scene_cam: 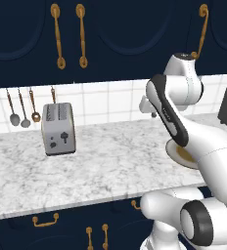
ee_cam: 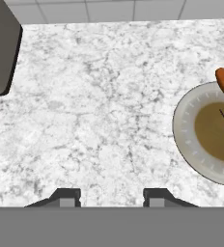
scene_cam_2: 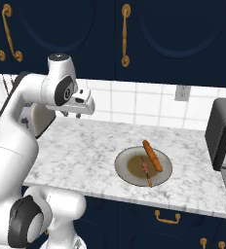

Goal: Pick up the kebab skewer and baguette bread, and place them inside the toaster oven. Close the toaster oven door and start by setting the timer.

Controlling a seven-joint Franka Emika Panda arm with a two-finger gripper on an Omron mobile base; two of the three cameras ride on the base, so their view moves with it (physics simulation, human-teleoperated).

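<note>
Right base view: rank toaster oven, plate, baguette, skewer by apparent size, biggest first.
1. toaster oven, although the frame's right edge cuts it off
2. plate
3. baguette and kebab skewer: similar in length, but the baguette is much thicker, so it looks bigger overall

Veined marble counter (ee_cam: 109, 96) — polished, perhaps; brushed-metal toaster (scene_cam: 58, 129).

- Tabletop (scene_cam: 96, 166): white-grey marble.
- Silver two-slot toaster (scene_cam: 58, 129): upright near the tiled wall.
- Plate (scene_cam_2: 127, 177): round, pale rim, brown centre.
- Three hanging utensils (scene_cam: 25, 108): on the wall, left of toaster.
- Wall outlet (scene_cam_2: 182, 93): on the tiles.
</note>
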